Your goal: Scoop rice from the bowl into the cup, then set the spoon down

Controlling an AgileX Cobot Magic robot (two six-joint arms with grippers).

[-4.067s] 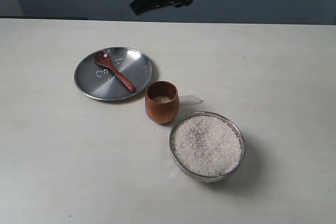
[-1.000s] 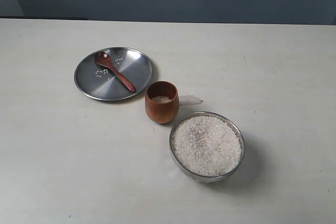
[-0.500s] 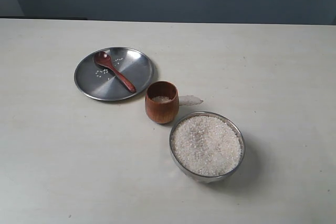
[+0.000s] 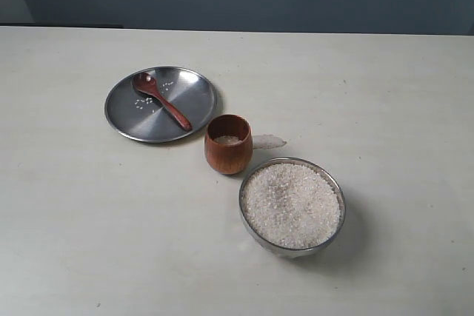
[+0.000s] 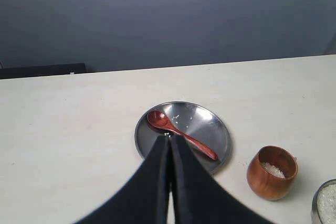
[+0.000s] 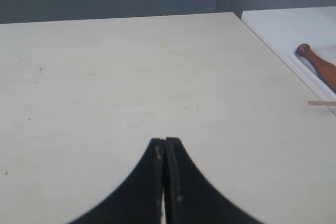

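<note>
- Outside view: the spoon (image 4: 161,100) lies on the plate (image 4: 194,101). The cup (image 4: 228,153), beside the full bowl (image 4: 292,251), holds a little rice (image 4: 227,140).
- Left wrist view: your left gripper (image 5: 169,141) points at the plate, jaws together, empty.
- Right wrist view: your right gripper (image 6: 165,142) is closed too. I think you're done; for more rice, grab the spoon handle.

The left gripper (image 5: 169,141) and right gripper (image 6: 165,142) are matte black, each broad-based and tapering to slim tips.

On the tabletop (image 4: 385,94): one spoon (image 4: 166,104), one steel plate (image 4: 196,101), one wooden cup (image 4: 228,157), one steel bowl (image 4: 291,251), one heap of rice (image 4: 292,205).
</note>
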